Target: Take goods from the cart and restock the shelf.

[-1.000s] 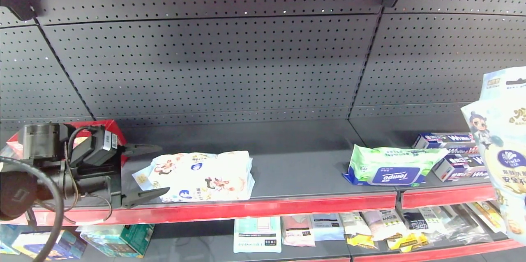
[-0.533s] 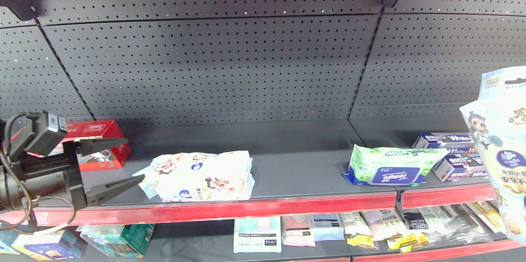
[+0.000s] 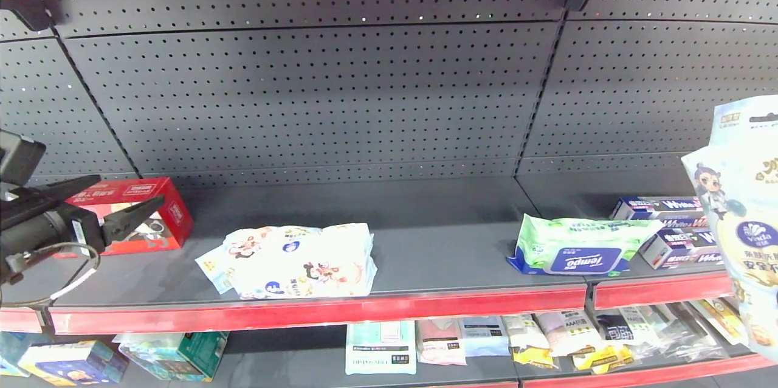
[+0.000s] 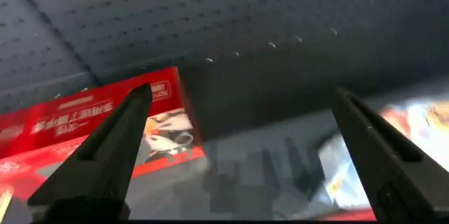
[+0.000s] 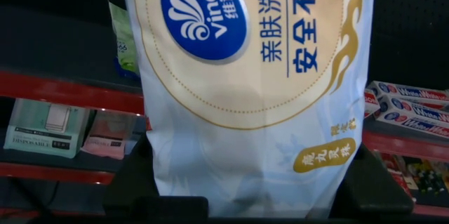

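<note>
Pale blue and white, the pouch [image 5: 252, 90] stands upright in the right gripper [image 5: 256, 185], whose dark fingers pinch its lower end from either side. In the head view we see it held in the air at the far right, in front of the shelf [image 3: 437, 242] and not resting on it. Its face carries a round blue badge with a white shell-like mark, dark blue characters, a gold ring and a cartoon figure. The left gripper [image 3: 130, 188] hovers at the shelf's left end with its fingers spread wide and nothing between them, just in front of a red box [image 3: 176, 221]. On the shelf lie that box, a cartoon-printed pack [image 3: 298, 260], a green wipes pack [image 3: 577, 245] and toothpaste boxes [image 3: 662, 208] bearing blue and red lettering. Below, the lower shelf [image 3: 292, 357] holds small packets [image 3: 380, 348].
</note>
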Robot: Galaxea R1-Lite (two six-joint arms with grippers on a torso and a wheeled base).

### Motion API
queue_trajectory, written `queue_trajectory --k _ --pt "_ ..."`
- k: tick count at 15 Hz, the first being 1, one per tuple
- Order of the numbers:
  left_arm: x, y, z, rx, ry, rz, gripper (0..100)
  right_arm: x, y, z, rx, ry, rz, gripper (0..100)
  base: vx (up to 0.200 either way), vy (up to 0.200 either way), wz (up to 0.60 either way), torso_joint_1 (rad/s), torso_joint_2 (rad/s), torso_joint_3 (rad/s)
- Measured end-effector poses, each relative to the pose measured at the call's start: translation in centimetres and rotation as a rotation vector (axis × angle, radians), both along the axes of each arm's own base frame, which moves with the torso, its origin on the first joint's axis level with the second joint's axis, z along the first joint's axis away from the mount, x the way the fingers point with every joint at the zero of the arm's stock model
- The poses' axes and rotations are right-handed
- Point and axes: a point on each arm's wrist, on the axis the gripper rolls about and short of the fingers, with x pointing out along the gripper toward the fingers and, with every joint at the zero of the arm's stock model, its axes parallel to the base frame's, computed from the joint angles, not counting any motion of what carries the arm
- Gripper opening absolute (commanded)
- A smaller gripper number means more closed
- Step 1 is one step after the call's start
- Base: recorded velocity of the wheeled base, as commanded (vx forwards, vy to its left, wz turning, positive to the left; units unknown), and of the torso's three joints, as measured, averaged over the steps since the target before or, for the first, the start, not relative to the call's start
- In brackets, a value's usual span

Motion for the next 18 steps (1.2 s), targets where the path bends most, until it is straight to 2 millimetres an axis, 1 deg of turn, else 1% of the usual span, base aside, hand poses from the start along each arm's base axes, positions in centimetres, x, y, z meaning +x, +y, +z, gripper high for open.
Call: queue_trajectory --k 2,3,4,5,6,8,10,12,13,14,18 --pt "0.1 -0.7 0.1 -0.053 -0.032 0.103 100 0.0 0.0 0.1 0.000 -0.004 0.001 0 0.000 0.000 0.00 0.000 0.00 0.000" --pt "0.1 -1.3 0.0 -0.090 -0.045 0.191 100 0.0 0.0 0.1 0.000 -0.004 0.001 0 0.000 0.000 0.00 0.000 0.00 0.000" --pt "0.1 -2.3 -0.5 -0.135 -0.047 0.284 100 0.0 0.0 0.1 0.001 -0.004 0.001 0 0.000 0.000 0.00 0.000 0.00 0.000" --pt "-0.3 -3.5 -1.2 -0.184 -0.030 0.321 100 0.0 0.0 0.1 0.001 -0.004 0.002 0 0.000 0.000 0.00 0.000 0.00 0.000" --pt "-1.1 -4.5 -1.9 -0.217 -0.006 0.307 100 0.0 0.0 0.1 0.002 -0.006 0.004 0 0.000 0.000 0.00 0.000 0.00 0.000" --pt "-3.0 -6.1 -2.8 -0.233 0.039 0.225 100 0.0 0.1 0.1 0.007 -0.004 0.034 0 0.000 0.000 0.00 0.000 0.00 0.000" --pt "-5.6 -6.9 -3.1 -0.215 0.087 0.108 100 0.1 0.1 0.2 0.018 -0.005 0.060 0 0.000 0.000 0.00 0.000 0.00 0.000" --pt "-8.4 -7.1 -3.7 -0.154 0.180 0.039 100 0.1 0.2 0.2 0.041 -0.002 0.076 0 0.000 0.000 0.00 0.000 0.00 0.000" --pt "-9.5 -7.1 -3.6 -0.123 0.203 0.014 100 0.2 0.2 0.2 0.045 -0.001 0.078 0 0.000 0.000 0.00 0.000 0.00 0.000" --pt "-10.0 -7.0 -3.1 -0.114 0.173 0.016 100 0.2 0.2 0.2 0.059 0.003 0.086 0 0.000 0.000 0.00 0.000 0.00 0.000" --pt "-11.2 -4.9 -2.4 -0.118 0.092 0.255 100 0.7 0.2 -0.2 0.078 0.038 0.096 0 0.000 0.000 0.00 0.000 0.00 0.000"
